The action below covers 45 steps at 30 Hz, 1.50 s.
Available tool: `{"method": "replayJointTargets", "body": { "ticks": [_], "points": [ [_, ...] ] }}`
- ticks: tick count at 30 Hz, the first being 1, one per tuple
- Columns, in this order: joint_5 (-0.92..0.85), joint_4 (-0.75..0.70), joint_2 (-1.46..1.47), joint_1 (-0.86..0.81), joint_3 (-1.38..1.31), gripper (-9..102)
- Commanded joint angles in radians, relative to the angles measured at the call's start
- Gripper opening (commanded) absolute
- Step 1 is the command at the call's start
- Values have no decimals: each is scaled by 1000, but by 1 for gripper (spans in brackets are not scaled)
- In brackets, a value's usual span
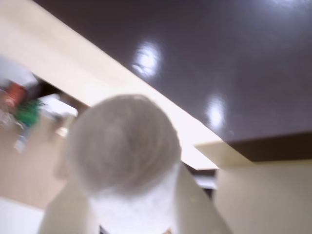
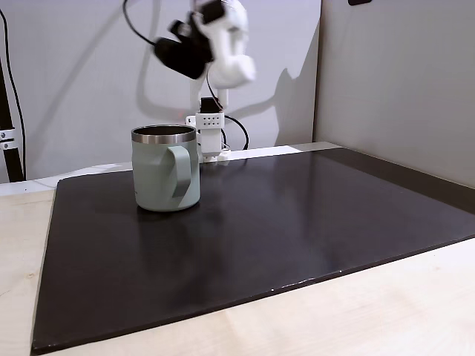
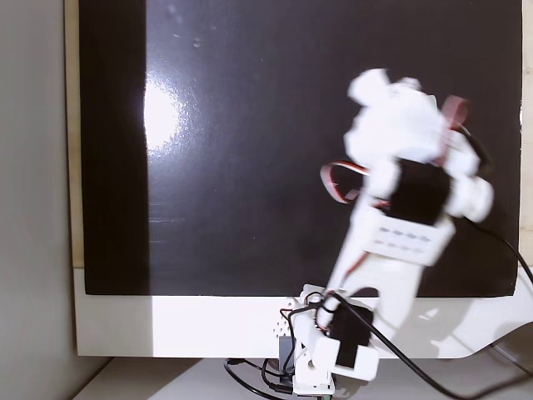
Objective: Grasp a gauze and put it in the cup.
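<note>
In the wrist view the gauze (image 1: 124,146), a small white fabric roll, sits close to the lens with its round end facing the camera. My gripper (image 1: 129,197) is shut on it, with white fingers (image 1: 197,207) on either side of the roll. In a fixed view the pale green cup (image 2: 165,170) with its steel rim stands upright on the black mat (image 2: 282,237). My gripper (image 2: 236,63) hangs blurred high above the cup, slightly to its right. In the other fixed view, from above, the blurred white arm (image 3: 400,133) is over the right part of the mat (image 3: 250,125).
The arm's base (image 2: 210,133) stands behind the cup at the mat's far edge, with cables trailing from it. Light wooden tabletop (image 2: 371,319) borders the mat at the front and left. Grey walls close in behind and to the right.
</note>
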<state>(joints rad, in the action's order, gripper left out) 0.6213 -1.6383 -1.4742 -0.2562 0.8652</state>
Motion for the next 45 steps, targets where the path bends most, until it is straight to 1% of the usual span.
{"method": "replayJointTargets", "body": {
  "ticks": [1, 4, 8, 15, 24, 45],
  "points": [
    [-23, -8, -58, -117, -34, 0],
    [-29, -8, -41, -213, -44, 0],
    [-44, -8, -3, -302, -55, 0],
    [-63, 0, 41, -376, -63, 0],
    [-60, 3, 104, -344, -63, 0],
    [-107, -2, 49, -325, 104, 0]
  ]
}}
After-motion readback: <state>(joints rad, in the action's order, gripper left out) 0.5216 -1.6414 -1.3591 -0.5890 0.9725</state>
